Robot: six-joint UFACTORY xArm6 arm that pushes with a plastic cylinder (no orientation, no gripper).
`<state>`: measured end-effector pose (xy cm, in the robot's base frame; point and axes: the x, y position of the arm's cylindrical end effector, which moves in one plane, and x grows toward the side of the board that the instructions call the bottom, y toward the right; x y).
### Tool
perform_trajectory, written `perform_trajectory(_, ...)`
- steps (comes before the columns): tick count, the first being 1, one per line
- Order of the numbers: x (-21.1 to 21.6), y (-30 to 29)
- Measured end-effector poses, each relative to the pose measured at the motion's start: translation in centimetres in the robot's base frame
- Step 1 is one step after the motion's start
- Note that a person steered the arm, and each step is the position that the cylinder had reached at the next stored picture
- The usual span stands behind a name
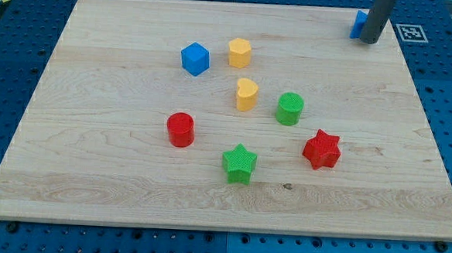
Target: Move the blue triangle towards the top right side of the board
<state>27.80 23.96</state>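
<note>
The blue triangle lies at the board's top right corner, mostly hidden behind my rod; only its left part shows. My tip rests on the board right against the triangle's right side, at the view's top right.
On the wooden board: a blue cube, a yellow hexagon, a yellow heart, a green cylinder, a red cylinder, a green star and a red star. A marker tag sits off the board's top right.
</note>
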Motion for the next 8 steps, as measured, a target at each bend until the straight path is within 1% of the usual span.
perform_trajectory(3, 0.0, -3.3)
perform_trajectory(5, -3.5, -4.0)
perform_trajectory(8, -3.4, -4.0)
